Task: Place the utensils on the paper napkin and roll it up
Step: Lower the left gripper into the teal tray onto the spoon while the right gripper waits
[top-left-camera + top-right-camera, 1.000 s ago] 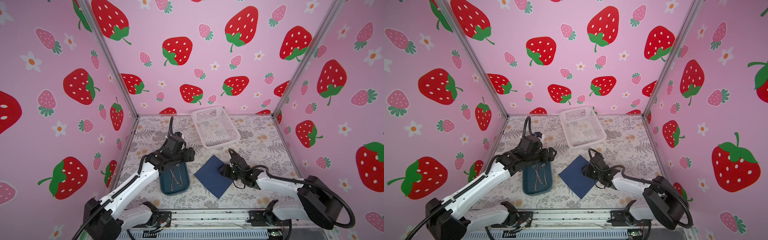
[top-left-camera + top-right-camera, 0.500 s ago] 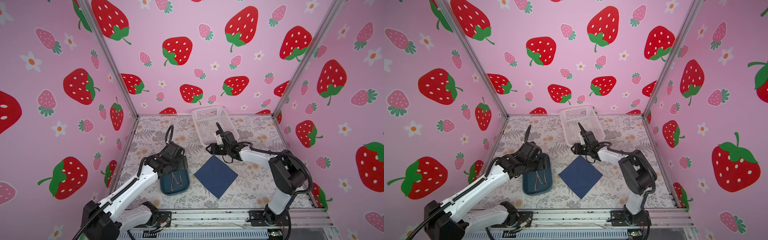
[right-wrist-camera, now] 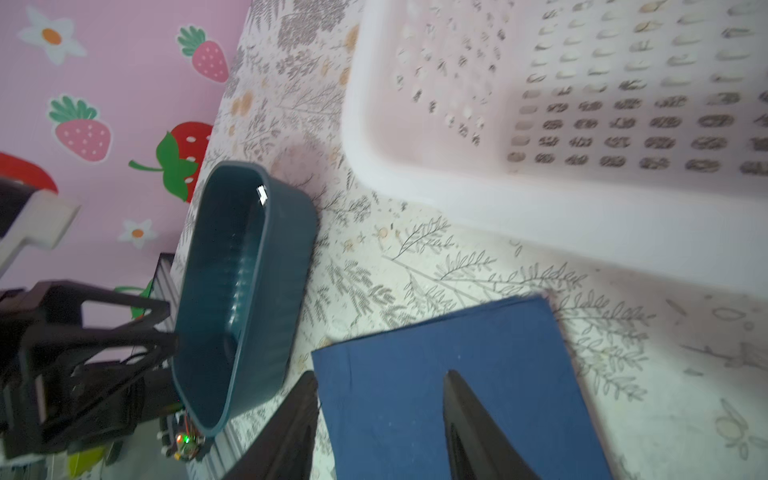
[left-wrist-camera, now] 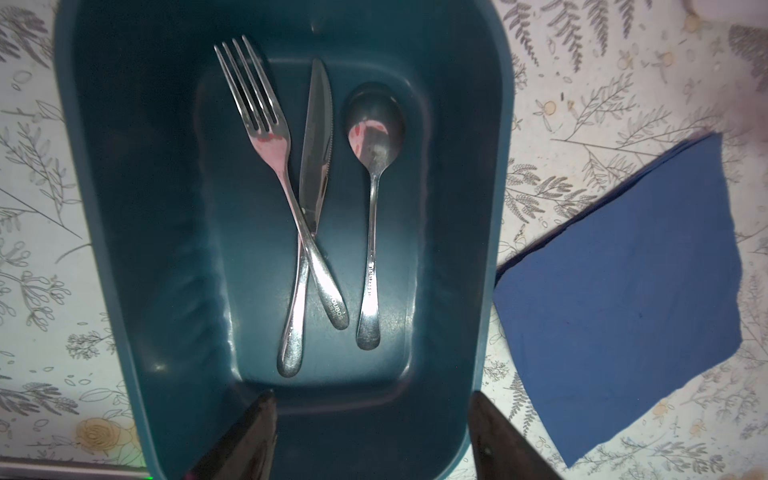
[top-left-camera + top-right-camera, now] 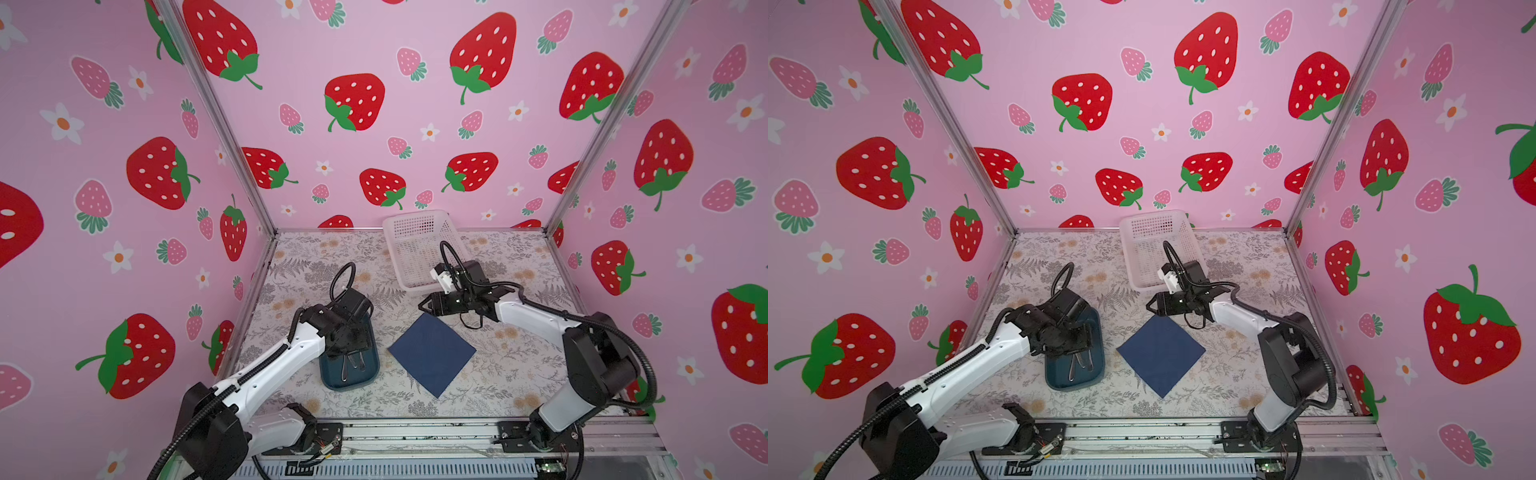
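1. Three utensils (image 5: 352, 365) lay in the teal tray (image 5: 332, 383), placed as they were a second earlier. The fork (image 4: 266, 124) crossed over the knife (image 4: 316, 137), and the spoon (image 4: 374, 129) lay beside them, apart.
2. You had brought the left fingers (image 4: 245, 444) lower over the near end of the tray since that earlier frame. They stood wide apart, held nothing and were clear of the cutlery.
3. You had moved the right fingers (image 3: 469, 436) away from the right corner of the paper napkin (image 5: 432, 353), where they were a second before. They now hung over its far corner, just in front of the white basket (image 5: 415, 232). They were partly spread, with only the blue sheet showing beneath the gap.
4. The napkin itself had not shifted. It lay flat on the desk (image 5: 519, 361), just right of the tray, set diamond-wise in both top views.
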Available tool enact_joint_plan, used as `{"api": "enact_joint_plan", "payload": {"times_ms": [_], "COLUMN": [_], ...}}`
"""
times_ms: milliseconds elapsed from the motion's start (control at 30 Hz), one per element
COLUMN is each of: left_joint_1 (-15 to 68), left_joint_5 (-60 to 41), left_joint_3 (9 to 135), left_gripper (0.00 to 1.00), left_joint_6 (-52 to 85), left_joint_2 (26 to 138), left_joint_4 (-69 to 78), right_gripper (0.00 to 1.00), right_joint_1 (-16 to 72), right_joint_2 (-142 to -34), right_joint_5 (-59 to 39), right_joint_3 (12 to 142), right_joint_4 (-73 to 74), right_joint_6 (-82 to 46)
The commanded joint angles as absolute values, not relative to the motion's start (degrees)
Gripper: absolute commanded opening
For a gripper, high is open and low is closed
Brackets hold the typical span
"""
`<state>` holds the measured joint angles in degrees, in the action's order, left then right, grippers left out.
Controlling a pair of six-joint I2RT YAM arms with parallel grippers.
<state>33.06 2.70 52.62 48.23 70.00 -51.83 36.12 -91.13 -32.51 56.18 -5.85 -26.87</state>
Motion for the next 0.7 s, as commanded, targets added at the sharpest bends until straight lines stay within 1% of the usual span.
{"api": "enact_joint_plan", "payload": {"times_ms": [0, 33, 100, 167, 233, 333, 400, 467, 600, 633, 667], "left_joint_1": [32.81, 32.30, 29.83, 27.49, 26.06, 24.19, 23.77, 23.57, 23.38, 23.35, 23.31], "left_joint_5": [0.83, 0.04, -4.06, -6.18, -6.09, -6.73, -7.44, -6.39, -2.18, -1.68, -1.32], "left_joint_3": [50.76, 50.59, 49.72, 50.14, 51.48, 53.30, 55.46, 58.29, 64.18, 65.06, 65.90], "left_gripper": [0.68, 0.67, 0.65, 0.60, 0.54, 0.49, 0.43, 0.36, 0.29, 0.29, 0.26], "left_joint_6": [48.82, 48.66, 46.78, 44.96, 43.09, 40.80, 39.33, 38.13, 36.55, 36.31, 35.82], "left_joint_2": [71.91, 72.88, 75.43, 77.98, 81.12, 85.63, 89.26, 92.89, 99.50, 100.65, 101.93], "left_joint_4": [-48.30, -47.05, -43.36, -42.42, -42.54, -41.59, -41.42, -42.46, -46.83, -47.43, -47.85], "right_gripper": [0.51, 0.51, 0.55, 0.55, 0.55, 0.55, 0.55, 0.55, 0.55, 0.55, 0.55], "right_joint_1": [36.43, 36.48, 36.86, 37.54, 38.21, 38.66, 38.68, 38.68, 38.76, 38.70, 38.69], "right_joint_2": [-87.62, -86.74, -84.85, -83.56, -83.15, -83.90, -83.84, -83.73, -84.06, -84.18, -84.44], "right_joint_5": [-39.09, -39.86, -41.10, -41.23, -39.21, -38.03, -36.11, -35.58, -34.35, -34.00, -33.77], "right_joint_3": [52.53, 51.63, 49.78, 47.77, 46.53, 46.31, 45.69, 45.35, 46.34, 46.77, 47.29], "right_joint_4": [-5.68, -4.95, -3.41, -1.12, -1.02, -3.28, -3.52, -2.51, -2.36, -2.71, -3.02], "right_joint_6": [-23.68, -24.15, -25.20, -26.04, -27.29, -28.06, -29.41, -30.72, -31.97, -31.86, -31.73]}}
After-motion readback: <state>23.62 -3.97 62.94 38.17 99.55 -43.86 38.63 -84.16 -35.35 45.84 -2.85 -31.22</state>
